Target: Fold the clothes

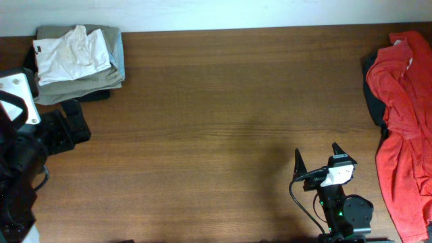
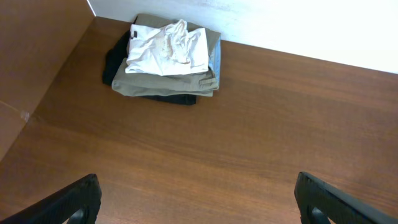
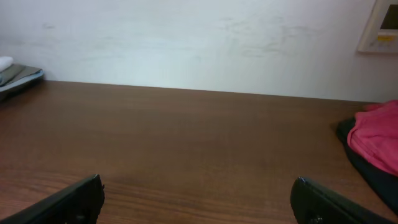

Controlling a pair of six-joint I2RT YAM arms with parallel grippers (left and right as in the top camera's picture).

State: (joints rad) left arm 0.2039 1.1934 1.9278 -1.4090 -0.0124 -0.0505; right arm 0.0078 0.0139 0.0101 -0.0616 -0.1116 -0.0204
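Brown wood-grain worktop (image 1: 216, 115) against a pale wall (image 3: 186, 37); sorted clothes at one end, unsorted at the other.

Far-left corner: folded stack (image 1: 77, 64), khaki and dark pieces squared off, white garment (image 1: 71, 50) on top. Reads as the done pile, parked clear of the working area. Right edge: red garment (image 1: 405, 121), heaped and creased over a dark garment (image 1: 371, 88), unfolded, likely next in line. Bare middle between the two, presumably the folding space. Left end effector (image 2: 196, 186): spread wide, grips nothing, hangs near the stack. Right end effector (image 1: 316, 151): spread wide likewise, grips nothing, points toward the far wall, near but apart from the red heap, well placed to reach it.
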